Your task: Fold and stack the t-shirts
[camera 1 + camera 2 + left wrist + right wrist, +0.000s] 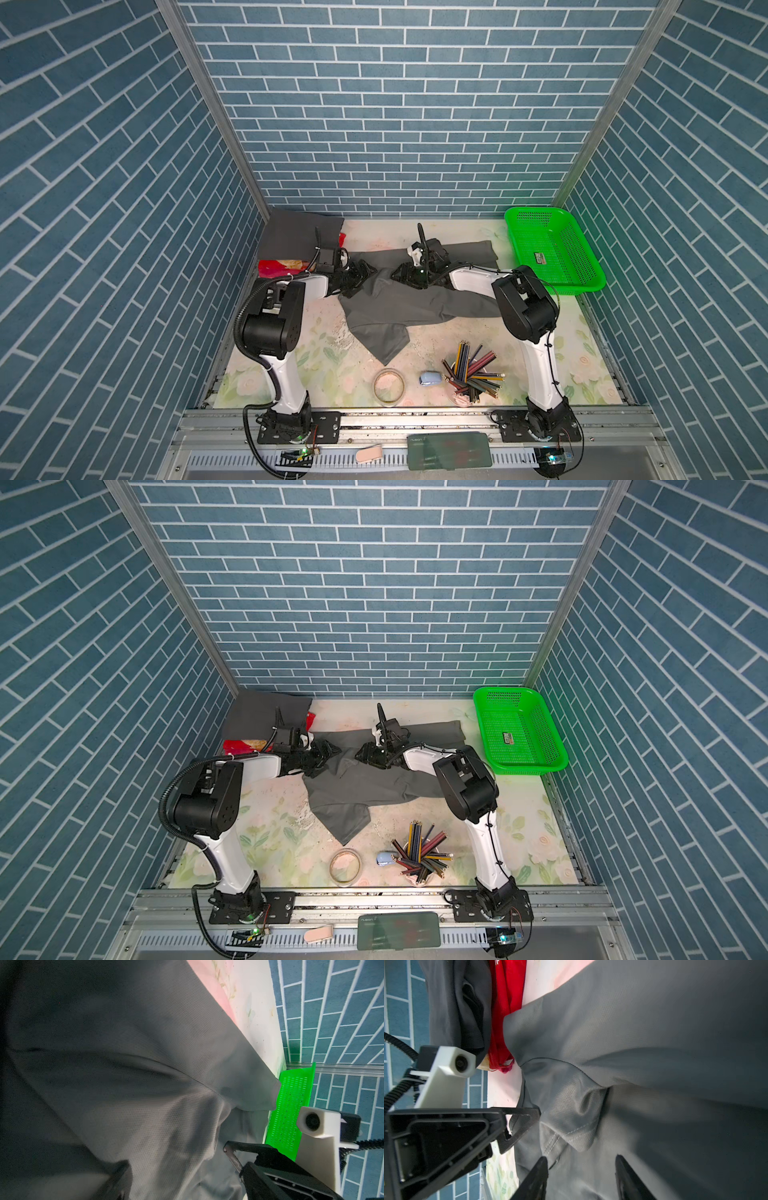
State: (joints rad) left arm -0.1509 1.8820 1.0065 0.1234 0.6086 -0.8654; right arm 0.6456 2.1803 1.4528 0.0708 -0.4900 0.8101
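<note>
The mid-grey t-shirt (415, 307) lies crumpled across the middle of the table in both top views. The darker charcoal t-shirt (295, 239) sits folded in the back left corner. My left gripper (363, 274) is low at the grey shirt's left edge, open, and in the left wrist view the cloth runs between its fingers (529, 1114). My right gripper (583, 1176) faces it from the right, jaws apart over a stitched fold of the grey shirt (566, 1126). Both fingers of the left gripper show in the left wrist view.
A green mesh basket (552, 249) stands at the back right. Something red (272, 266) lies under the charcoal shirt. Near the front are a tape roll (388, 384), a small blue object (430, 378) and a cup of coloured pencils (469, 374). Brick-patterned walls close three sides.
</note>
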